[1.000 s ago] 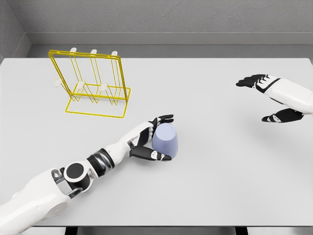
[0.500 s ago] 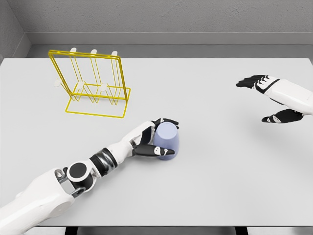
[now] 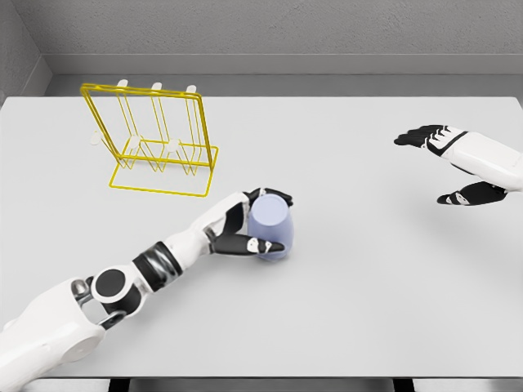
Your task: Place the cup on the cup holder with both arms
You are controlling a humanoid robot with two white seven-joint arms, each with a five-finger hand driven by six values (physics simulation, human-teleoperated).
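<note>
The left hand [image 3: 245, 229] wraps the lilac cup [image 3: 270, 229] on the white table [image 3: 368, 286], near the yellow cup holder [image 3: 155, 139]; the right hand [image 3: 449, 163] hovers spread.

No readable text or markings anywhere.

Cup [image 3: 270, 229] looks like matt plastic, pale lavender, smooth w/ no shine at all. Cup holder [image 3: 155, 139] is thin yellow wire, prob coated metal, slight gloss, w/ white tips on the pegs that read as plastic. Table [image 3: 368, 294] is a flat light grey top, matt, no texture. Left hand [image 3: 242, 232] & right hand [image 3: 453, 163] = glossy white hard shells w/ black fingers, rubbery-looking; left arm joints are dark shiny metal-ish. Back wall [image 3: 286, 28] is rough grey, concrete-like.
</note>
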